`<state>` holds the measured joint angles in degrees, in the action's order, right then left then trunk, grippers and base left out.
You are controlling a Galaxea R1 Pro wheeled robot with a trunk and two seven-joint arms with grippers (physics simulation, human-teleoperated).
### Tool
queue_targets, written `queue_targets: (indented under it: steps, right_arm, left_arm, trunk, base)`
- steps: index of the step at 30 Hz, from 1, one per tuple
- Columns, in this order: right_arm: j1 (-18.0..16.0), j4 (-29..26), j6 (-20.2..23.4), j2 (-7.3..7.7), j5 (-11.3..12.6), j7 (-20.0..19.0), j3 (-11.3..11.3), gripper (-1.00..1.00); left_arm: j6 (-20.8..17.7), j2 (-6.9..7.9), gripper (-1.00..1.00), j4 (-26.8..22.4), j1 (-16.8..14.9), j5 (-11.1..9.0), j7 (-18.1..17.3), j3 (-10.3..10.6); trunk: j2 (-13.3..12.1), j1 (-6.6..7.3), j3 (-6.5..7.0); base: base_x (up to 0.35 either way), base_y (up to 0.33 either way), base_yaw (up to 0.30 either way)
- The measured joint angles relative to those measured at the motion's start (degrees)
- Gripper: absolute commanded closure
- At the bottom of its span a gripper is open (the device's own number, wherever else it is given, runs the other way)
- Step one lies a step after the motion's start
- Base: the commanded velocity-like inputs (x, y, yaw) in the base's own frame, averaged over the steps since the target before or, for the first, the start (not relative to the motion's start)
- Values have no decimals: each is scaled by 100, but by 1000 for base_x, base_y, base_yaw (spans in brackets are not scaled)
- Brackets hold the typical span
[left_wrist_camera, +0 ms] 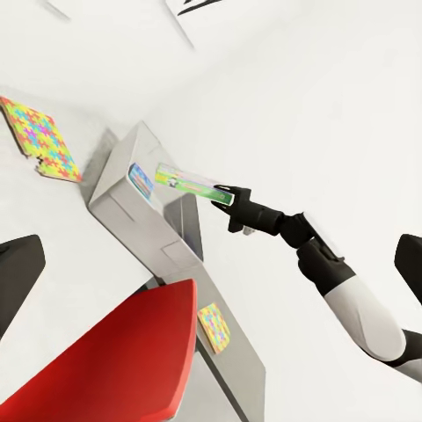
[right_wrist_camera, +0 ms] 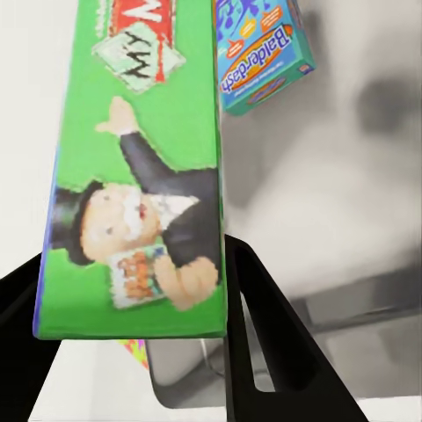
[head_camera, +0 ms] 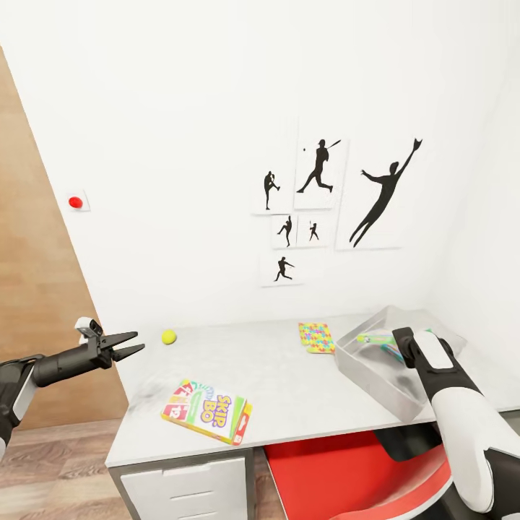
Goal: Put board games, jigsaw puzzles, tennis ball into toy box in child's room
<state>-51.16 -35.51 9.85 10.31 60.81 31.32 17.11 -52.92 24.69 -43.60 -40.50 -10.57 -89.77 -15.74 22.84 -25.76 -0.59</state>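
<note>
white-walled desk scene: right gripper [right_wrist_camera: 132, 343] clamps the green board game [right_wrist_camera: 141, 167] over the toy box [head_camera: 375, 372] at right of frame — a tilted release could catch the rim; left gripper [head_camera: 130, 345] hangs open, empty.

Head camera: high, looking forward and down over the table [head_camera: 289, 390] toward the white wall with the silhouette posters [head_camera: 328, 206]. Toy box [head_camera: 383, 361] sits at about 3 o'clock on the tabletop, red chair [head_camera: 354, 473] at 5 o'clock.

Left wrist camera: well back from the table's left end, facing across it toward the right arm (horizon rolled steeply). It takes in the toy box [left_wrist_camera: 145, 215], jigsaw puzzles [left_wrist_camera: 40, 136] and red chair [left_wrist_camera: 114, 360], all shared with the head view.

Right wrist camera: very near, aimed down into the toy box [right_wrist_camera: 352, 176] past a green board game [right_wrist_camera: 141, 167]. Box interior is common to all three views.
</note>
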Motion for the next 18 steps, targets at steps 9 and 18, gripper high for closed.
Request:
queue_targets:
  steps: [9, 18]
  right_arm:
    - [-14, 0, 182, 2, 5, 3, -4, -100]
    - [-15, 1, 303, 4, -3, 22, 6, -100]
  left_arm:
    - [0, 0, -100, 0, 0, -1, 0, 0]
    - [0, 0, -100, 0, 0, 1, 0, 0]
  trunk:
    - [0, 0, 0]
    - [0, 0, 0]
  base:
    - [-15, 0, 0]
    - [-12, 0, 0]
